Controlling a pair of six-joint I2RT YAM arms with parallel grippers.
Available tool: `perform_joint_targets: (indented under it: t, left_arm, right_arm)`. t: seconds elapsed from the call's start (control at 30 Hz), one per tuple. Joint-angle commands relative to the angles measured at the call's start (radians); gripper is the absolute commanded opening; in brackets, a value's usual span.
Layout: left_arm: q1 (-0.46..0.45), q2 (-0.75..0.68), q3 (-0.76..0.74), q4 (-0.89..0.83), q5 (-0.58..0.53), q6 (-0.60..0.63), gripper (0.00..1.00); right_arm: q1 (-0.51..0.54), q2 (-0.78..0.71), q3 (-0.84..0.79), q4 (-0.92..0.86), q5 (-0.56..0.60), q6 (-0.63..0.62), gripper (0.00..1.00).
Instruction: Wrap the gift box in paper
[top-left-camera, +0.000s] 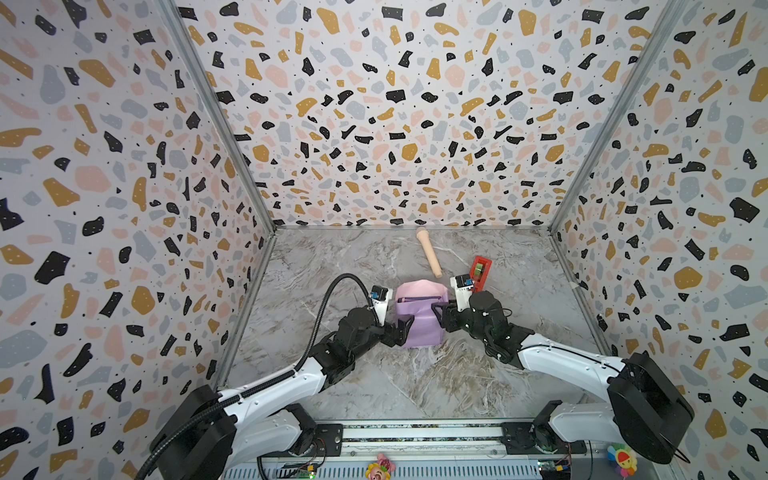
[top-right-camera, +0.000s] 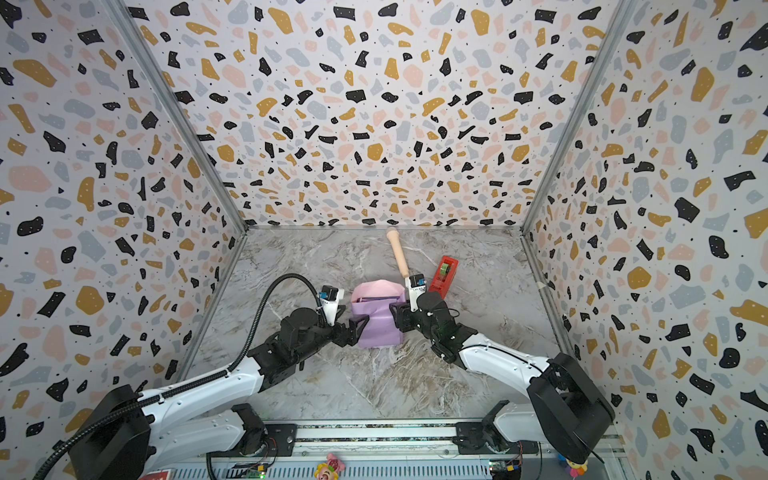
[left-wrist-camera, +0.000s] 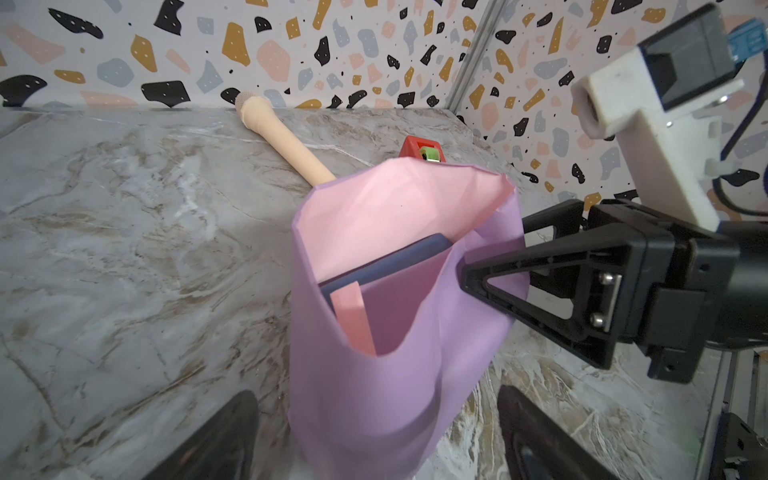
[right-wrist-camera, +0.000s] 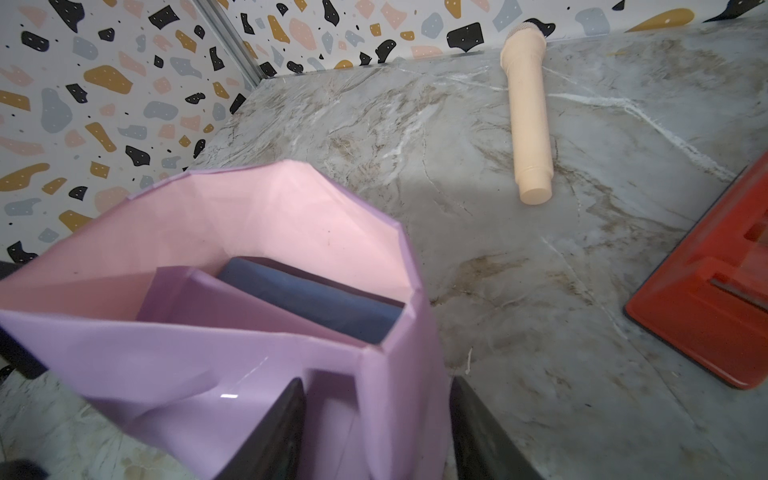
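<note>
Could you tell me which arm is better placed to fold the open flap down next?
Probably the left: the left gripper is open and free, while the right gripper is part open around the paper's edge.

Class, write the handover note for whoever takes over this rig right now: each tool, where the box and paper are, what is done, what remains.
Left tool: open, straddling the paper without clamping.
Right tool: part open around the paper's opposite side.
Gift box: inside the paper sleeve, navy edge showing at the open end.
Done: paper wrapped round the box.
Left: fold the open end shut, probably tape; red tape dispenser sits beyond the right tool.
</note>
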Motion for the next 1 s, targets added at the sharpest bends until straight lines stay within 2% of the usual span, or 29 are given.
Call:
perform_joint_targets:
  t: [0.0, 0.23, 0.47, 0.67, 0.97]
  left_arm:
    - [0.006, 0.047, 0.022, 0.005, 0.031, 0.047, 0.90]
    - [0.025, 0.087, 0.046, 0.027, -0.045, 0.012, 0.90]
    - [0.058, 0.087, 0.033, 0.038, -0.027, -0.003, 0.89]
    - [0.105, 0.097, 0.020, 0.079, 0.039, -0.055, 0.89]
    - [0.153, 0.100, 0.031, 0.076, 0.054, -0.097, 0.89]
  right_arm:
    - [-0.004, 0.005, -0.017, -0.082, 0.025, -0.008, 0.55]
    - [-0.004, 0.004, -0.017, -0.085, 0.022, -0.011, 0.55]
    - [-0.004, 0.006, -0.019, -0.083, 0.023, -0.014, 0.55]
    - [-0.004, 0.010, -0.021, -0.084, 0.023, -0.015, 0.54]
    - [-0.003, 0.009, -0.031, -0.078, 0.022, -0.014, 0.53]
